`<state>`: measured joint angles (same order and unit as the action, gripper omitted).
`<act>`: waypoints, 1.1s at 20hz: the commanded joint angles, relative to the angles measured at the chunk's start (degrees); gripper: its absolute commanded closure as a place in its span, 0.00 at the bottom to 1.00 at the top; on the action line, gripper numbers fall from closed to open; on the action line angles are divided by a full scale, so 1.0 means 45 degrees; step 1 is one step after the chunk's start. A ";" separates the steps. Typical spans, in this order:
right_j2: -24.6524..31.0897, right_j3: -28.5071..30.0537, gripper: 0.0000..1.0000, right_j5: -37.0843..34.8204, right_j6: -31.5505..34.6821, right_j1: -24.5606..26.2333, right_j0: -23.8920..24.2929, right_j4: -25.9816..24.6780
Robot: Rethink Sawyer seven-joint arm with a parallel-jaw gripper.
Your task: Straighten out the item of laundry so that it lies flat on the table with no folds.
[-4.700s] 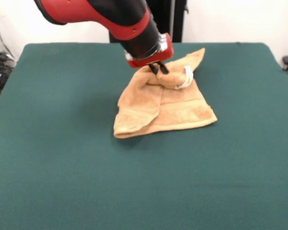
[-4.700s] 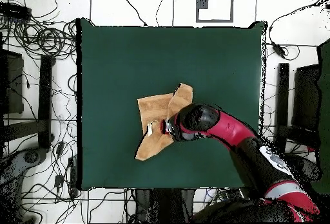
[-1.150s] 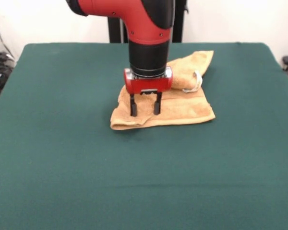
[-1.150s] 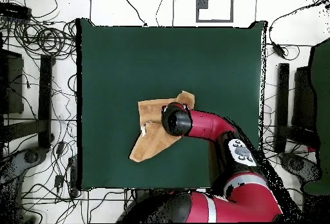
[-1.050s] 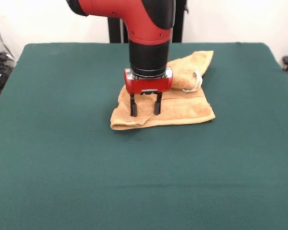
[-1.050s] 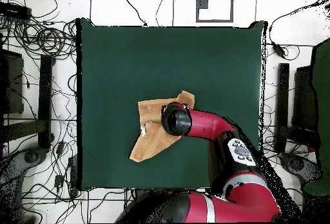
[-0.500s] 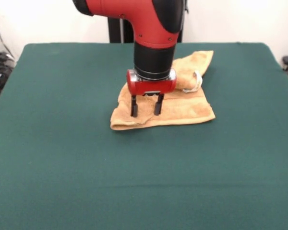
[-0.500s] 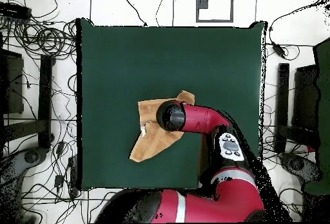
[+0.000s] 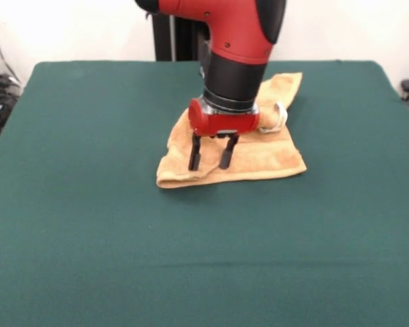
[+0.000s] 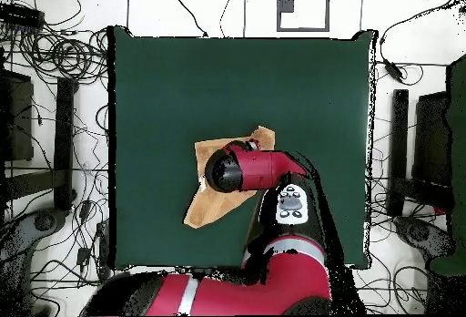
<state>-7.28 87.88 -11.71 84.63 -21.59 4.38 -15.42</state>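
Green cloth covers the worktop (image 9: 88, 225), where the towel (image 9: 259, 155) lies near the middle, doubled over with a rolled edge. Nothing looks flattened yet. Over it, the end effector (image 9: 210, 163) hangs spread, pinching nothing.

A robotics lab is indicated. A red and black robot arm (image 10: 273, 172) is mounted at a table (image 10: 182, 86) draped in plain dark green cloth, well out beyond the fingers (image 9: 194, 160) on every side. Tangled cables (image 10: 68, 54) and black equipment stands (image 10: 64, 140) are seen on the pale floor around the table, and a bare white wall (image 9: 75, 27) is seen behind the arm.
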 commanded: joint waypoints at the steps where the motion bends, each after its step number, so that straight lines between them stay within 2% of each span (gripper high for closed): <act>1: 0.0406 -0.1309 0.00 0.1632 0.1683 0.0405 -0.0049 -0.0362; 6: 0.1300 -0.1345 0.00 0.0916 0.1523 0.0566 0.0695 -0.0091; 17: 0.1466 -0.1328 0.00 0.0800 0.1471 0.0662 0.0838 -0.0214; 22: 0.1914 -0.1301 0.00 -0.0129 0.1315 0.0672 0.1238 0.0118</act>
<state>-6.66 84.19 -9.34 84.63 -20.11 8.67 -16.58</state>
